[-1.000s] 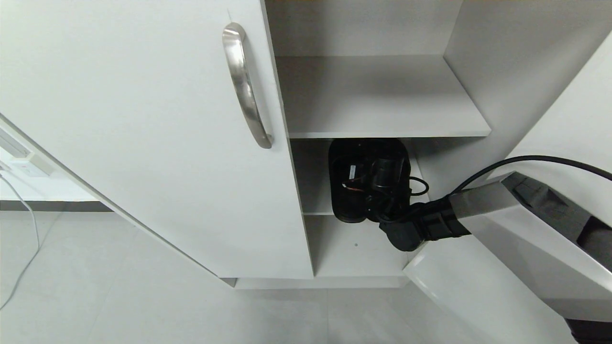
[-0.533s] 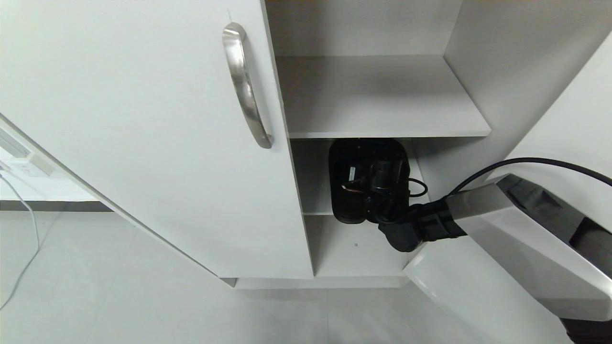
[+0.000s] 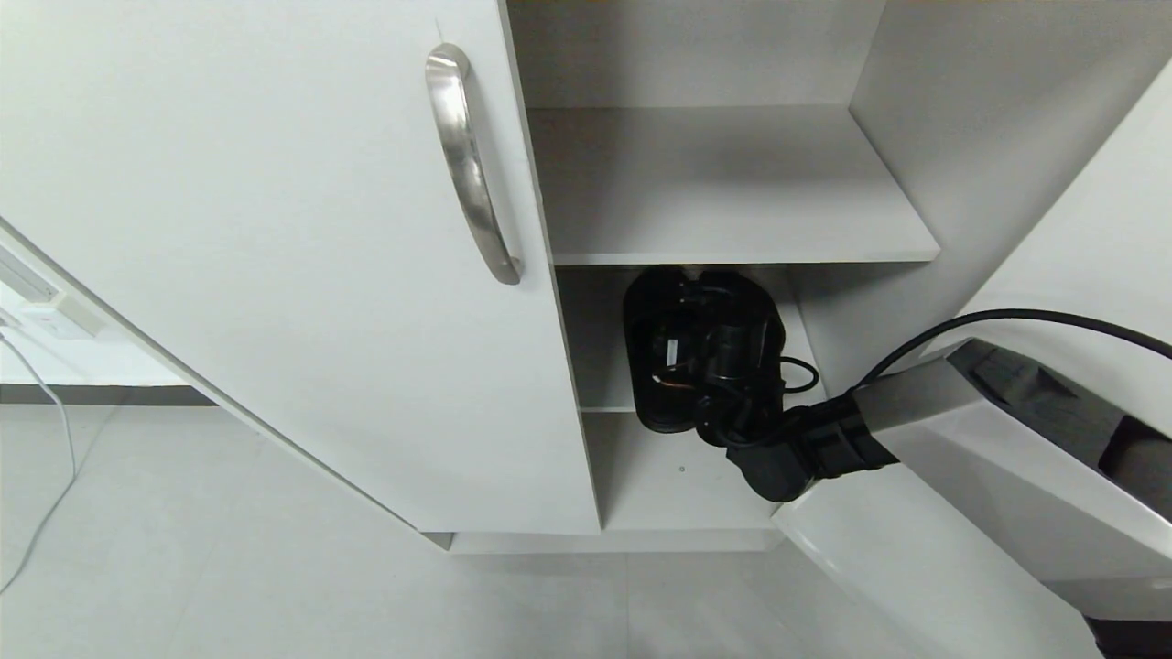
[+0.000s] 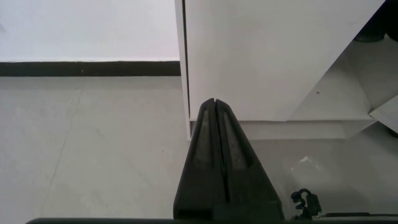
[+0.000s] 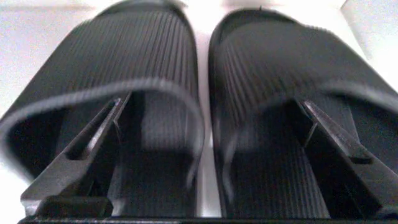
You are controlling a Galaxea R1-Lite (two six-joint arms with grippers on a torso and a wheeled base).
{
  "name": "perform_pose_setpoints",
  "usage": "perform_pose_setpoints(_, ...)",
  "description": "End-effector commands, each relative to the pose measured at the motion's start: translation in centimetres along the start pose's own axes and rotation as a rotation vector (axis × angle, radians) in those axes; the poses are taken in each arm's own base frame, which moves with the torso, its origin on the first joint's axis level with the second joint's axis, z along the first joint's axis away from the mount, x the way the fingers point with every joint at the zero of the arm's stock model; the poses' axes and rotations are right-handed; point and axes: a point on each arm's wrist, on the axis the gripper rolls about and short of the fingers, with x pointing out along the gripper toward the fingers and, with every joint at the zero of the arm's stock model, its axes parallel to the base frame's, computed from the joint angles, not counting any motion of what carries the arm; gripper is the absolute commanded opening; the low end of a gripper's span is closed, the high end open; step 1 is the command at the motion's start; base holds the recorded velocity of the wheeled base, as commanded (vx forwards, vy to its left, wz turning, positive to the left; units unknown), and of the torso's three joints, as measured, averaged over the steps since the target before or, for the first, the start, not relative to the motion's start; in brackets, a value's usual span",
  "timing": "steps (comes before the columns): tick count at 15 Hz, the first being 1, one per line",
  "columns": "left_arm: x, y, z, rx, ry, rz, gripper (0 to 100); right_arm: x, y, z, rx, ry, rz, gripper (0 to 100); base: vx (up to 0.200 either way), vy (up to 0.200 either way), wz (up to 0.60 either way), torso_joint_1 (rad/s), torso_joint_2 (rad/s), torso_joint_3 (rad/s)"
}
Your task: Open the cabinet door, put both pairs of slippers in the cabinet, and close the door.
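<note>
The right hand (image 5: 211,109), fingers spread with one inside each shoe, has nudged the black slippers (image 3: 655,311) slightly leftward on the cabinet's middle shelf (image 3: 595,375). This pair looks delivered, so backing out seems next. The left hand (image 4: 214,124) hangs pressed together above the floor (image 4: 93,155).

The shut left door (image 3: 275,256) (its handle (image 3: 472,165) jutting out) bars that side. The slippers (image 3: 645,384) crowd the middle shelf (image 3: 595,366); the upper shelf (image 3: 723,183) and the bottom bay (image 3: 659,494) both leave passing room.
</note>
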Motion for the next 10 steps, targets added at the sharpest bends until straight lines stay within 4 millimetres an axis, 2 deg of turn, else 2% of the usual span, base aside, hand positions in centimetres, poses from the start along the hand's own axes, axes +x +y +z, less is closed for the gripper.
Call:
perform_pose_setpoints(1,0.0,0.0,0.0,0.0,0.002,0.0,0,-1.5,0.2,1.2,0.01,-0.009,0.023,100,0.0,0.0,0.0,0.0,0.0,0.0)
perform_pose_setpoints(3,0.0,0.0,0.0,0.0,0.002,0.0,0,-2.9,0.2,2.0,0.023,-0.024,0.037,100,0.0,0.0,0.0,0.0,0.0,0.0)
perform_pose_setpoints(5,0.0,0.0,0.0,0.002,0.002,0.0,0,-5.1,-0.1,2.2,0.017,-0.011,0.049,100,0.0,0.0,0.0,0.0,0.0,0.0)
perform_pose_setpoints(10,0.0,0.0,0.0,0.002,0.002,0.0,0,-11.4,-2.2,0.1,-0.002,0.016,0.121,100,0.0,0.0,0.0,0.0,0.0,0.0)
